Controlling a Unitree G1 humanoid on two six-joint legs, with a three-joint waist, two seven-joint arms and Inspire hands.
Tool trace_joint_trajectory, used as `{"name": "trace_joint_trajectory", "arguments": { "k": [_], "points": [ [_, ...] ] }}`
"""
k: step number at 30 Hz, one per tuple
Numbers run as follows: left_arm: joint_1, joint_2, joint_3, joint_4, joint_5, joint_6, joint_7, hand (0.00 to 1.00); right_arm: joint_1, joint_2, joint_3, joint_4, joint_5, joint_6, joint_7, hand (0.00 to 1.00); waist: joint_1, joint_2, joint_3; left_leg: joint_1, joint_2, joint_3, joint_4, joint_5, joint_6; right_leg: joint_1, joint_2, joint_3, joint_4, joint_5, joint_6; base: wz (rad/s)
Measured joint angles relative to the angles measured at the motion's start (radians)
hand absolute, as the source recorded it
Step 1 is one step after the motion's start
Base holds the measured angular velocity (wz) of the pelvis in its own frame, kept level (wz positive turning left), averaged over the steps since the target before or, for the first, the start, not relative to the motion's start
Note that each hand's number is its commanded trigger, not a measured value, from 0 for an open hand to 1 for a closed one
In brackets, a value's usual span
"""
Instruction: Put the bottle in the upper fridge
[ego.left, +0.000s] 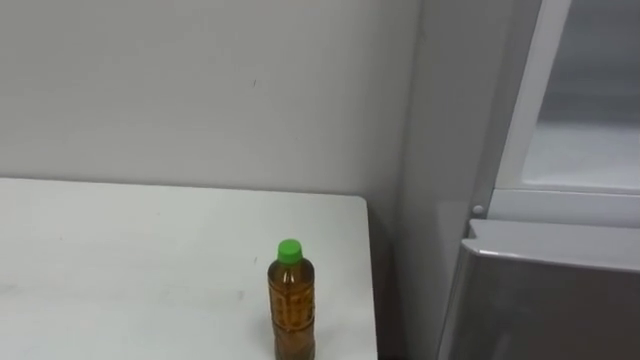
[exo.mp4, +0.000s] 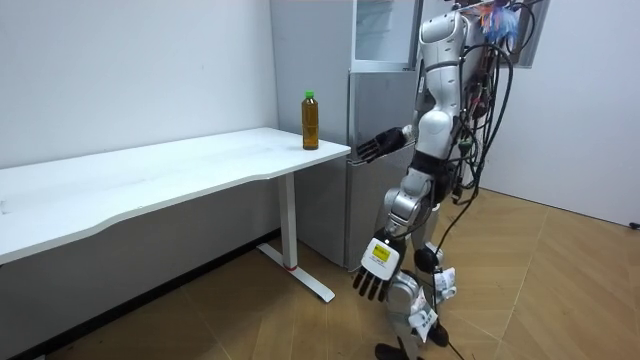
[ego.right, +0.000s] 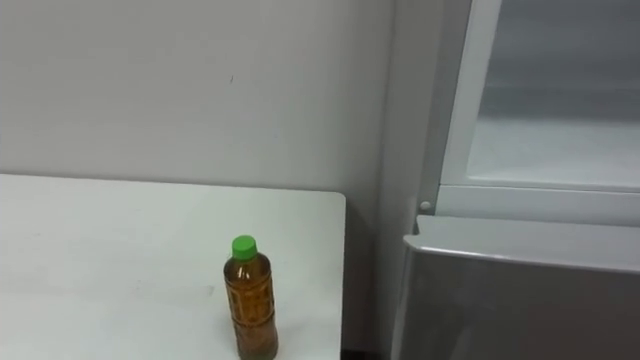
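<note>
At the lower centre of the room view, the left hand (exo.mp4: 376, 272) hangs by the robot's leg, its fingers slack and holding nothing. Above it, mid-frame, the right hand (exo.mp4: 370, 148) is raised toward the end of the surface (exo.mp4: 180, 165). Its fingers are spread and empty, short of the bottle (exo.mp4: 311, 120). The bottle stands upright and untouched near the surface's corner, close to the edge that faces the fridge (exo.mp4: 375, 100).

The likeliest trouble, I judge, is a tip. The bottle is tall and narrow, so fingers that meet it high or from one side could knock it over, or shove it off that edge into the gap beside the fridge. A loose hold on its smooth side could let it slip on the lift. The top rim of the grey lower door (ego.left: 540, 310) juts out at the lower right of the eye views and could catch the bottle or the arm.

In the left eye view the bottom of the frame cuts off the bottle's base. At the upper right the fridge's pale upper part runs out of frame, and I cannot tell whether it stands open or sits behind a clear door. Beyond is the bare wall (ego.left: 200, 90).
</note>
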Motion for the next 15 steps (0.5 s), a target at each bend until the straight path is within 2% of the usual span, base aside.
{"name": "trace_joint_trajectory", "arguments": {
  "k": [3, 6, 10, 15],
  "points": [
    [0.002, 0.001, -0.008, 0.000, 0.002, 0.001, -0.004, 0.00, -0.003, -0.014, -0.009, -0.161, 0.003, 0.001, 0.035, 0.00, 0.013, 0.007, -0.0005, -0.002, 0.001, 0.003, -0.001, 0.000, 0.000, -0.020, 0.002, 0.017, 0.012, 0.000, 0.000, -0.14],
    [0.003, 0.008, -0.007, 0.000, 0.006, 0.004, -0.017, 0.00, -0.075, -0.014, -0.010, -0.323, 0.051, -0.034, 0.068, 0.00, 0.034, 0.008, -0.0016, 0.001, 0.000, 0.005, -0.006, 0.000, 0.000, -0.021, 0.004, 0.024, 0.012, 0.000, -0.001, -0.03],
    [0.009, 0.011, 0.003, -0.001, 0.006, 0.014, -0.019, 0.00, -0.112, -0.013, -0.010, -0.378, 0.133, -0.041, 0.099, 0.00, 0.059, -0.011, -0.0115, 0.000, 0.000, 0.001, -0.006, 0.000, 0.000, -0.015, 0.005, 0.017, 0.000, 0.002, 0.001, 0.06],
    [0.022, 0.011, 0.010, -0.001, 0.007, 0.026, -0.020, 0.00, -0.146, -0.014, -0.048, -0.422, 0.162, -0.040, 0.108, 0.00, 0.059, -0.020, -0.0142, 0.004, 0.000, -0.002, -0.012, 0.000, 0.000, -0.004, 0.006, 0.013, -0.003, 0.007, 0.001, 0.01]
  ]
}}
